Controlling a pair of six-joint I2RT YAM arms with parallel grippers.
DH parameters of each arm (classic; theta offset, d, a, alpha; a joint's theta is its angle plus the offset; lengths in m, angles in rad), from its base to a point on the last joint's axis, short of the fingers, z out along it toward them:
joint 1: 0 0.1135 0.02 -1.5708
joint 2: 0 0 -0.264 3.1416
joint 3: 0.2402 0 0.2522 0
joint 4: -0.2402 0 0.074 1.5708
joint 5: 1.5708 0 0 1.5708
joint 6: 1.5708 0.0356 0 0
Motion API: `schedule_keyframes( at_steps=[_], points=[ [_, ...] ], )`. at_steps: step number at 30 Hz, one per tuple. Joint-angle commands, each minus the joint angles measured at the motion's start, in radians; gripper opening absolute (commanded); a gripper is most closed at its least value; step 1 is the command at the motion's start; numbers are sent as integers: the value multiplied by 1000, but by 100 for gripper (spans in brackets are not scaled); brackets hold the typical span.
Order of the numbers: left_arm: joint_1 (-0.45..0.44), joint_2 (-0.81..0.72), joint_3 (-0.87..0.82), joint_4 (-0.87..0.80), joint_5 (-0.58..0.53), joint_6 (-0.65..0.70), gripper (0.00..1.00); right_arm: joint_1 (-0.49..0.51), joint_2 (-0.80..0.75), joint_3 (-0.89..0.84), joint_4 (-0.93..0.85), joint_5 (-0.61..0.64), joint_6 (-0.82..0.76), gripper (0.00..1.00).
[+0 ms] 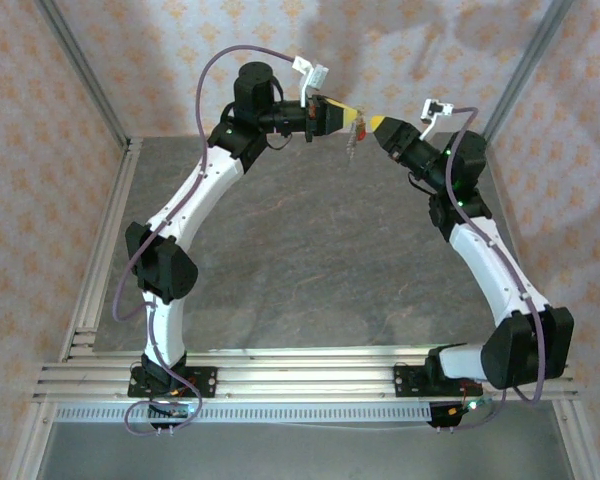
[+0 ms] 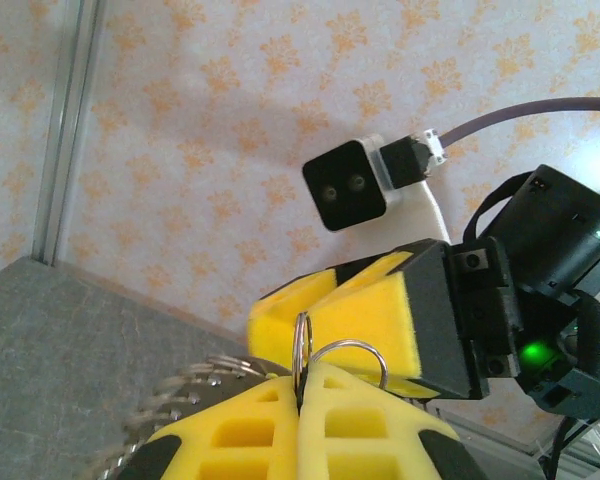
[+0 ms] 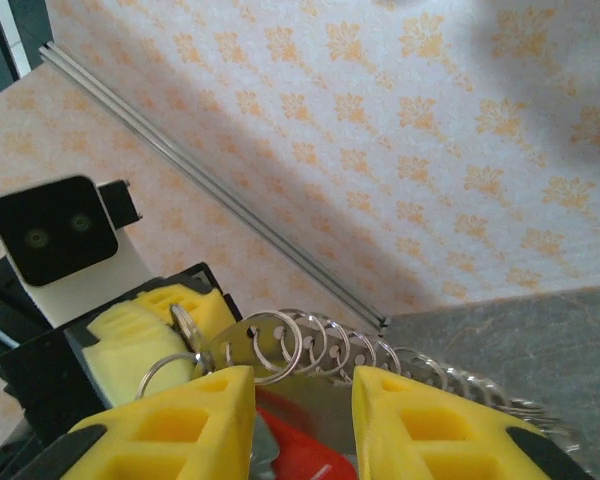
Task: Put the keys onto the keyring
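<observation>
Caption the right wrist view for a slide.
Right gripper, red plastic-headed key between its parted yellow foam jaws, faces the left gripper across a chain of linked silver rings.

Arms raised and converging, left end effector [image 1: 354, 115] clamped shut, right end effector [image 1: 373, 124] fingers parted

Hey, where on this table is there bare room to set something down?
The table is bare in the middle, between the left arm and right arm, up from the near rail. Bare at the far edge too, above which both jaws meet at the keyring.
</observation>
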Motion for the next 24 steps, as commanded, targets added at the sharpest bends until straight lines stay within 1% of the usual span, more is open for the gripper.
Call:
schedule_keyframes(
  at_steps=[1,7,13,15,23,24],
  points=[
    [1,-59,-8,105,6,-31,0,-5,20,32,175,-46,98,31],
    [1,-59,-16,132,-6,-49,0,7,74,11,358,-91,225,31],
    [1,-55,-20,150,-13,-64,0,50,99,14,364,-110,222,29],
    [1,-56,-24,153,-22,-65,0,66,109,14,366,-117,219,25],
    [2,-59,-57,242,-50,-126,0,104,128,-2,365,-121,210,1],
    [0,-56,-61,255,-54,-135,0,108,133,0,358,-120,208,0]
  ],
)
